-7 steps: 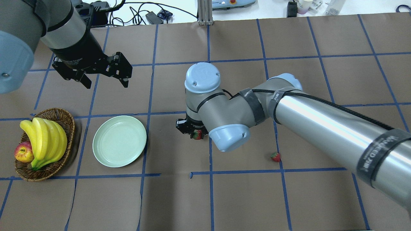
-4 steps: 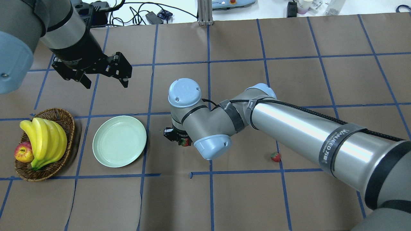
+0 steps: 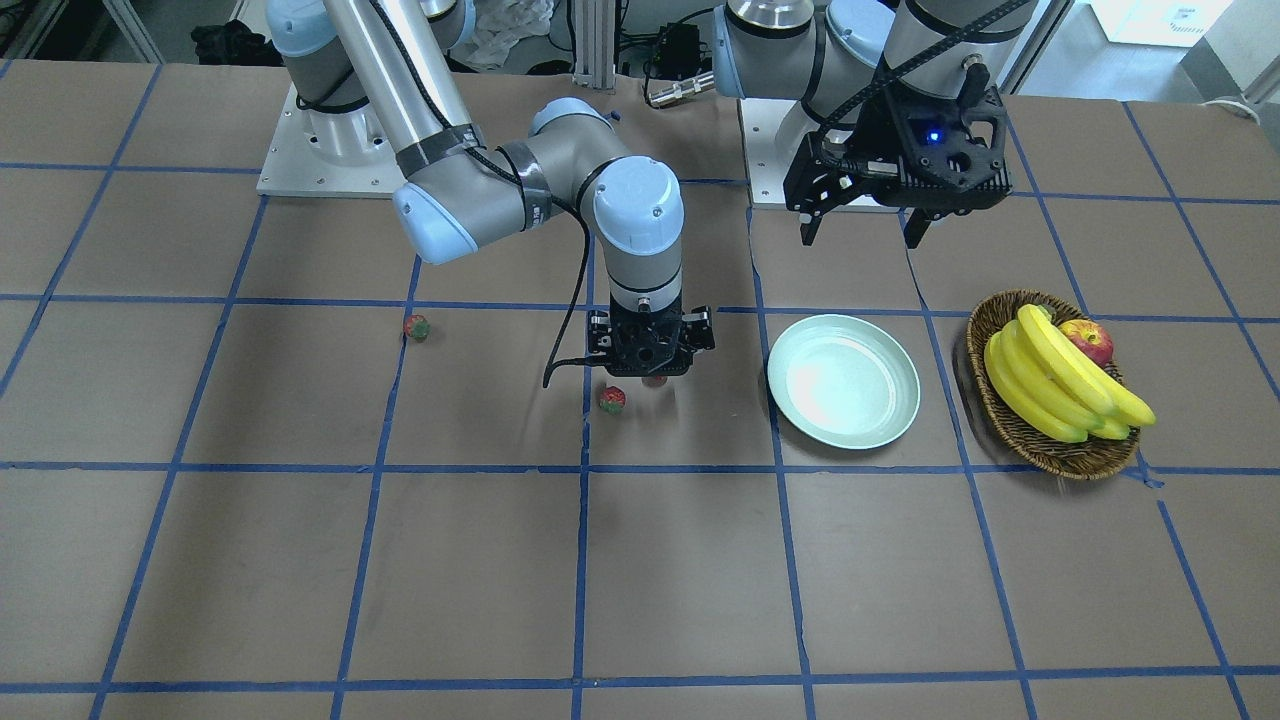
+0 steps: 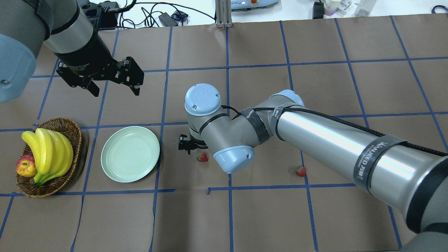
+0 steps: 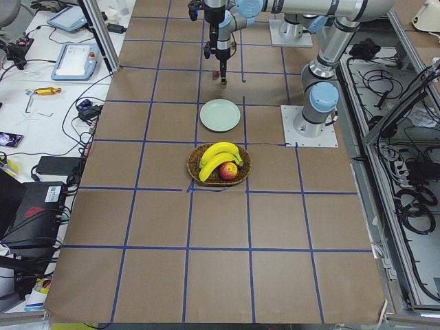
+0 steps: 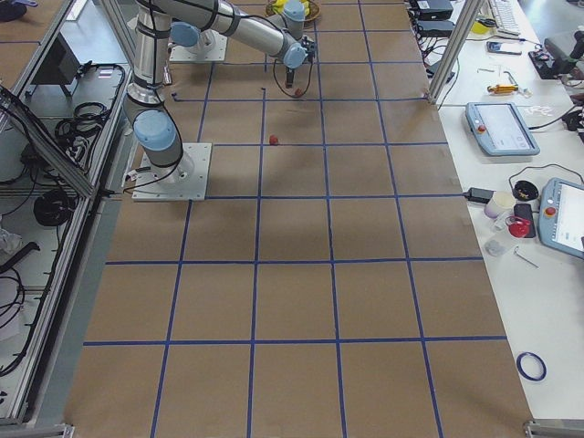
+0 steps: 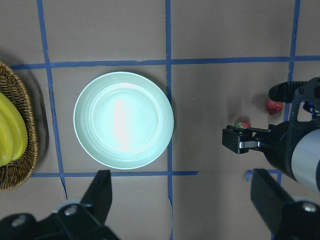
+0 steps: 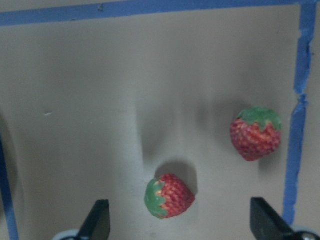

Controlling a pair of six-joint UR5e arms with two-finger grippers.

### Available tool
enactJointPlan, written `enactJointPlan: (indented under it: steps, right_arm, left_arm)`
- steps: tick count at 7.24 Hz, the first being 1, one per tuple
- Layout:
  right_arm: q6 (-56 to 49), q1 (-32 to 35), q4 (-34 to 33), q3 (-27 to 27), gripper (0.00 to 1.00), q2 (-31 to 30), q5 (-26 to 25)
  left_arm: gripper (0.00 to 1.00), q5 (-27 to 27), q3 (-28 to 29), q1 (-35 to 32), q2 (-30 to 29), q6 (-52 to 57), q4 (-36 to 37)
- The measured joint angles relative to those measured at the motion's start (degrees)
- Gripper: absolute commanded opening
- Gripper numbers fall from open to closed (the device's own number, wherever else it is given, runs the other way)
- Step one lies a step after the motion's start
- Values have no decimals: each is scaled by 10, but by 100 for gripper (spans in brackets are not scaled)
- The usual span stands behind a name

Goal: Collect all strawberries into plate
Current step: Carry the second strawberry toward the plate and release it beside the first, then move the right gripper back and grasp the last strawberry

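The mint-green plate (image 4: pixel 130 154) is empty; it also shows in the front view (image 3: pixel 843 380) and the left wrist view (image 7: pixel 123 120). My right gripper (image 3: pixel 650 375) hovers right of the plate, open, with its fingertips (image 8: pixel 97 220) wide apart. Two strawberries lie on the paper under it. One strawberry (image 8: pixel 170 196) is between the fingers and touches neither. The other strawberry (image 8: pixel 256 134) is beside it, hidden from overhead by my right arm. A third strawberry (image 4: pixel 300 171) lies further right. My left gripper (image 4: pixel 115 89) is open and empty, above and beyond the plate.
A wicker basket (image 4: pixel 66 126) with bananas (image 4: pixel 49 150) and an apple (image 4: pixel 26 165) stands left of the plate. The right arm's long forearm (image 4: pixel 332 140) crosses over the table's right half. Blue tape lines grid the brown paper.
My right gripper carried a strawberry left toward the plate, then opened; that strawberry now lies on the paper to the right of the plate. The left arm has not moved.
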Motion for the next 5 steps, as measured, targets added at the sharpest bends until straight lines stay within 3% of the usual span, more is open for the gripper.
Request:
enactJointPlan:
  steps: [2,5]
  right_arm:
    - [-61,-61,64,35,100,-51,-50]
    - [-210,-165,87,173,98,-145,-104]
  left_arm:
    - [100,0,0,0,0,0,0]
    - [100,0,-2,-1,1,0,0]
